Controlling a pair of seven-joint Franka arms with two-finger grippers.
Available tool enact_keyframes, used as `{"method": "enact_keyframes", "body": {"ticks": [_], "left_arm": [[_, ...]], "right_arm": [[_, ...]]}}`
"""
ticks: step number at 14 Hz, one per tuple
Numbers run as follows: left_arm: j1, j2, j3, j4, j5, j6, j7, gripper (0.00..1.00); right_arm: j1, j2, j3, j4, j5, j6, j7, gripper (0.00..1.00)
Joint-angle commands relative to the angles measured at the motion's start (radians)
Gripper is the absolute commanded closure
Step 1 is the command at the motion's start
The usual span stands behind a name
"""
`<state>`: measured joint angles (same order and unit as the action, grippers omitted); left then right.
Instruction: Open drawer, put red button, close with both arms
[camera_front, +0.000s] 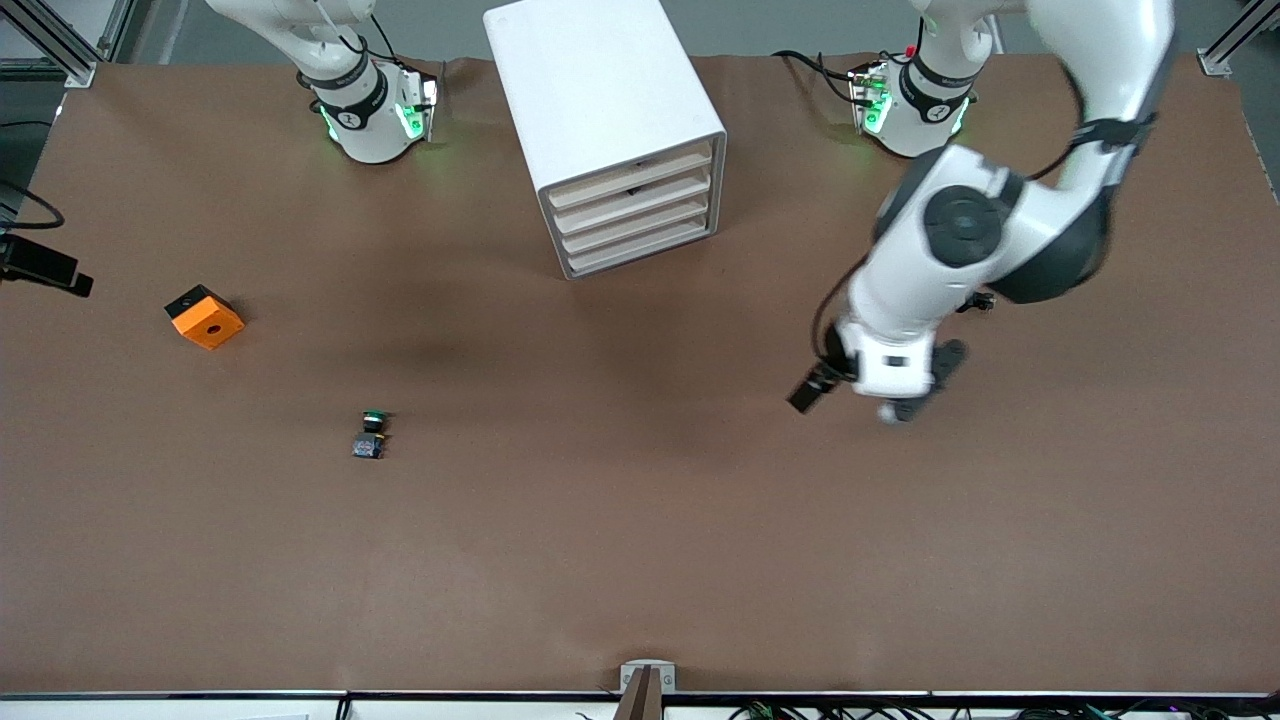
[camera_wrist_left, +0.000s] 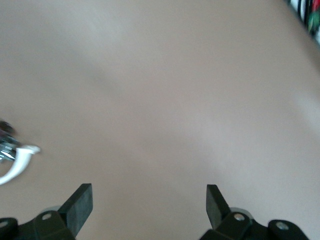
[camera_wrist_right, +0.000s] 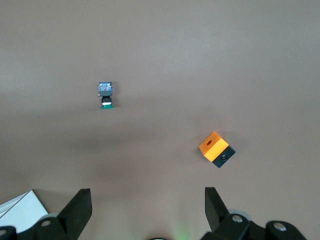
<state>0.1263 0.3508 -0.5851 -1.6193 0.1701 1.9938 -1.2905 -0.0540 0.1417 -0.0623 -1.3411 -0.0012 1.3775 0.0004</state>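
Your left gripper (camera_wrist_left: 149, 210) is spread wide with nothing between the fingers (camera_wrist_left: 80, 202), hanging over bare brown table (camera_front: 640, 560) toward the left arm's end. In the front view the left arm (camera_front: 960, 260) bends down from its base, wrist well above the table; the gripper itself is mostly hidden under the wrist there.

Your right gripper (camera_wrist_right: 147, 210) is also wide apart and empty, up high looking down. The right arm (camera_front: 340, 70) is folded back at its base, only the lower part in the front view, waiting.

Under the right wrist view you see a green button (camera_wrist_right: 105, 94) lying on its side and an orange cube (camera_wrist_right: 216, 149) with a hole, well apart from each other. In the front view the green button (camera_front: 371, 433) sits nearer the front camera than the orange cube (camera_front: 204, 317), both toward the right arm's end.

The cabinet (camera_front: 610, 130) stands between the two bases, four drawers all flush. The drawer (camera_front: 632, 176), the top one, is closed. Red button: not visible in any view, can't tell where it is.
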Motion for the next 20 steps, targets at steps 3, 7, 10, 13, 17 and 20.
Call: {"method": "enact_keyframes", "body": {"ticks": [3,7,10,13,17,20], "left_arm": [[0.165,-0.007,-0.015,0.199,0.019,-0.291,0.371,0.0],[0.279,-0.108,-0.015,0.2,0.014,-0.345,0.558,0.0],[0.329,-0.176,-0.018,0.199,0.015,-0.401,0.788,0.0],[0.244,-0.261,0.101,0.173,0.003,-0.46,0.979,0.0],[-0.006,-0.363,0.42,0.101,-0.111,-0.527,1.152,0.0],[-0.123,-0.455,0.536,0.006,-0.159,-0.527,1.188,0.0]], "right_arm": [[0.002,-0.108,-0.001,-0.118,0.013,0.054,0.029,0.0],[0.014,-0.135,-0.005,-0.16,0.013,0.058,0.029,0.0],[0.026,-0.194,-0.007,-0.236,0.013,0.081,0.029,0.0],[0.036,-0.234,-0.007,-0.286,0.013,0.097,0.069,0.0],[0.036,-0.244,-0.005,-0.296,0.013,0.094,0.07,0.0],[0.037,-0.292,-0.005,-0.358,0.013,0.121,0.07,0.0]]}}
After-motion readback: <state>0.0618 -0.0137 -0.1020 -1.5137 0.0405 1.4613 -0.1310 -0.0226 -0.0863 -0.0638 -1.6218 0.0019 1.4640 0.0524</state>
